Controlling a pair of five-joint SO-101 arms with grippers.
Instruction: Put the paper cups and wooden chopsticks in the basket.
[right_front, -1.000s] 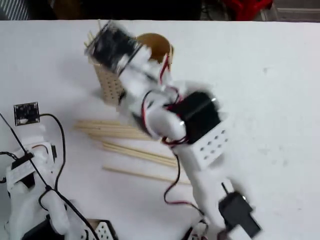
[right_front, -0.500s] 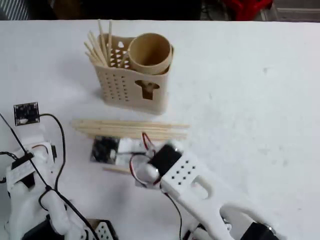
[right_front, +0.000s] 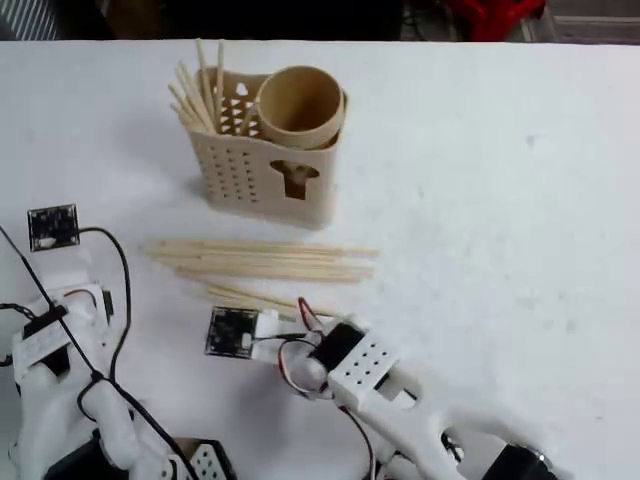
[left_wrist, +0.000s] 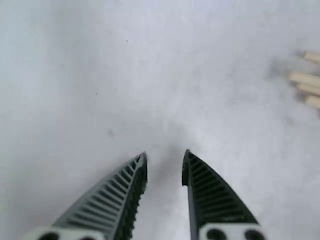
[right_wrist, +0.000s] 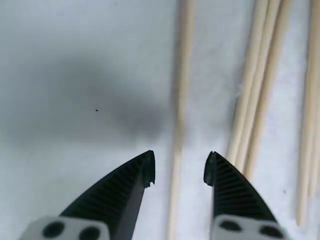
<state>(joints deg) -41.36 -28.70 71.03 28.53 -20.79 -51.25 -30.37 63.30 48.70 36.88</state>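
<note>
A cream perforated basket (right_front: 265, 180) stands at the back of the table with a brown paper cup (right_front: 300, 105) and several wooden chopsticks (right_front: 200, 85) upright in it. More chopsticks (right_front: 260, 260) lie flat in front of it. My right arm (right_front: 340, 360) is low over their near side. Its gripper (right_wrist: 179, 170) is open, and a single chopstick (right_wrist: 181, 100) runs between the fingertips without touching them. A bundle (right_wrist: 260, 90) lies just beside one finger. My left gripper (left_wrist: 164, 162) is open over bare table, with chopstick ends (left_wrist: 307, 80) off to one side.
The left arm (right_front: 60, 330) rests at the near left corner with a black cable looped over it. The white table (right_front: 500, 200) spreads wide to the right of the basket. Dark objects line the far edge.
My right arm swung from over the basket down to the loose chopsticks, then drew back a little toward the near edge. The left arm stayed where it was.
</note>
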